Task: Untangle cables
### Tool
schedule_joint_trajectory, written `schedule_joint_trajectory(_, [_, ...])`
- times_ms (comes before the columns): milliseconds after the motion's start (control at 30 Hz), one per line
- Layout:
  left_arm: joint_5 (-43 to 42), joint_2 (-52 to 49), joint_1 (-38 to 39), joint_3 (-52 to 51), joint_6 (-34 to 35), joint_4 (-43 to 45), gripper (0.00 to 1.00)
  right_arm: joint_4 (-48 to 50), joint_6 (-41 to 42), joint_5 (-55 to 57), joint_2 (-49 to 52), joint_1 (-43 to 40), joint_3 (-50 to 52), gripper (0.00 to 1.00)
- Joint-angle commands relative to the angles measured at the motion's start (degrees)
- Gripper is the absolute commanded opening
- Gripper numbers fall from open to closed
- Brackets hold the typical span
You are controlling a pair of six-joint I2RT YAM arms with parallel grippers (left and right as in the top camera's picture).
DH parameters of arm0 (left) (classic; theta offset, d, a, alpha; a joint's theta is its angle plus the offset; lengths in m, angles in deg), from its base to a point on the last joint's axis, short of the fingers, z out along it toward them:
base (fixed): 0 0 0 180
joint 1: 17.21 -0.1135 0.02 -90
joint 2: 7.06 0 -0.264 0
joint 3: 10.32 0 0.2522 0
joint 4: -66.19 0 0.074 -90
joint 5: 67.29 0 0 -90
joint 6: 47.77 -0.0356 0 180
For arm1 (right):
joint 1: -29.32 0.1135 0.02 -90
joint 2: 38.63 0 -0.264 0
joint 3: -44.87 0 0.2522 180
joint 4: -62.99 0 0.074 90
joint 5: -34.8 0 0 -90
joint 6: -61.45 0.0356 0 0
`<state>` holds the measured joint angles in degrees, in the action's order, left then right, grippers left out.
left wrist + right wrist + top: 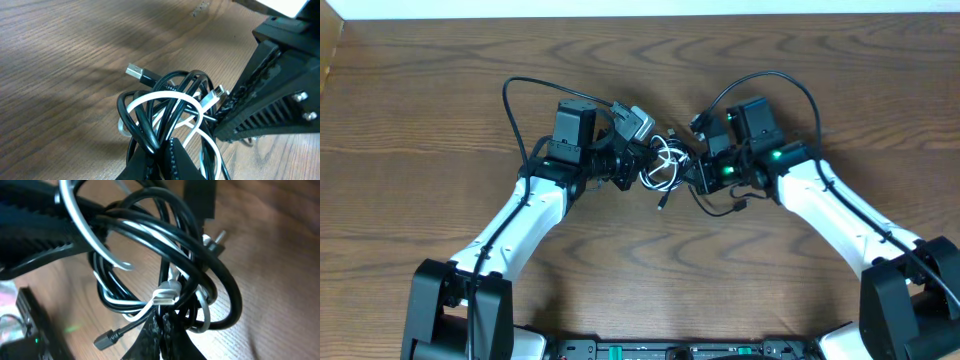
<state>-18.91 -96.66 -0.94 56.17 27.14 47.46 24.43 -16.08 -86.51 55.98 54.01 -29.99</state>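
A tangled bundle of black cables (672,186) and one white cable (663,153) hangs between my two grippers at the middle of the table. My left gripper (642,172) is shut on the black cables' loops (165,120), with the white cable (197,117) wound through them and a silver USB plug (135,71) sticking out. My right gripper (688,172) is shut on the bundle from the other side; its wrist view shows black loops (200,255), a white plug (165,296) and a small black plug (103,340).
Wooden table (420,120) all around. Thick black arm wires arch above each wrist (520,95) (780,80). A black cable end (735,207) trails on the table just below the right gripper.
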Motion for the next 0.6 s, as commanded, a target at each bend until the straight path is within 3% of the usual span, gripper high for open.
schedule_joint_trajectory(0, [-5.55,-0.22,1.62,0.0,-0.74,-0.74,0.08,1.64,5.35,2.1,-0.2,2.71,-0.98,0.01])
schedule_joint_trajectory(267, [-5.29,-0.24,1.6,0.0,-0.74,-1.7,0.28,1.29,6.82,9.38,0.74,6.01,-0.98,0.01])
schedule_joint_trajectory(400, [-5.27,-0.57,1.6,-0.02,-0.7,-1.88,0.31,1.7,6.82,9.38,2.82,6.16,-0.98,0.01])
schedule_joint_trajectory(433, [-5.01,-0.68,1.6,-0.02,-0.63,-2.08,0.38,2.05,6.82,9.35,3.5,6.14,-0.98,0.01])
schedule_joint_trajectory(467, [-3.63,-0.74,1.6,-0.02,0.2,-2.25,0.51,2.36,6.8,9.35,4.04,6.03,-0.98,0.01])
schedule_joint_trajectory(567, [3.98,-0.81,1.6,-0.02,5.88,-3.58,0.53,2.82,6.8,9.03,4.57,5.53,-0.98,0.01])
